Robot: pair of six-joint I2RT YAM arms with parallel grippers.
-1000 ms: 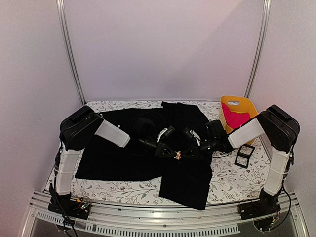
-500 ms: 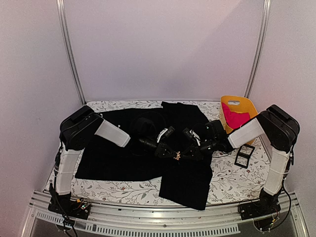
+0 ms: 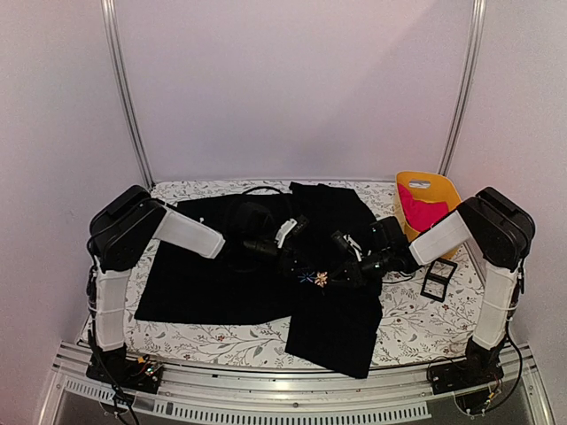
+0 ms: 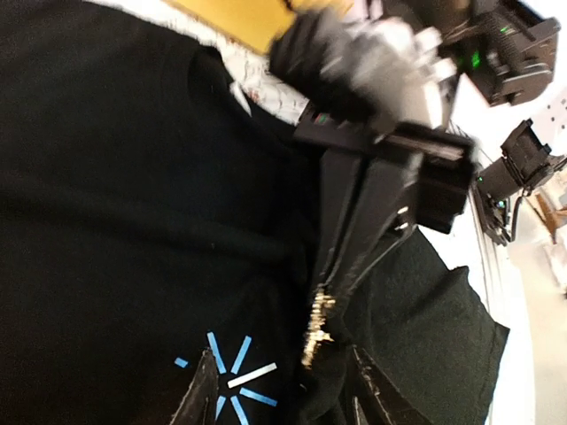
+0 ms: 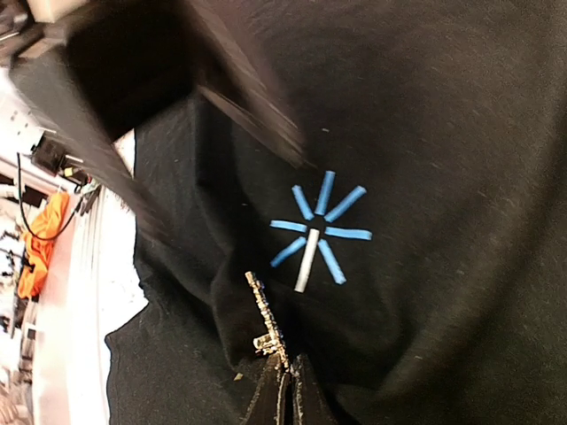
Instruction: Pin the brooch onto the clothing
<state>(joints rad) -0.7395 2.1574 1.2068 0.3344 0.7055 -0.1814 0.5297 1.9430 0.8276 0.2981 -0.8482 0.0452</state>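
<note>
The left gripper (image 4: 285,397) hangs over the black long-sleeved shirt (image 3: 204,283), its fingers spread apart and holding nothing; seen from above, the light-blue asterisk print (image 3: 306,276) lies at its five o'clock; the brooch (image 3: 321,281) sits just beside that print at three o'clock, against a fold of cloth; the right gripper (image 5: 285,390) is pinched closed on the brooch's end; well apart at three o'clock lies a small black square frame (image 3: 438,281); at one o'clock, a yellow bin (image 3: 425,184) holds a pink garment (image 3: 423,215).
</note>
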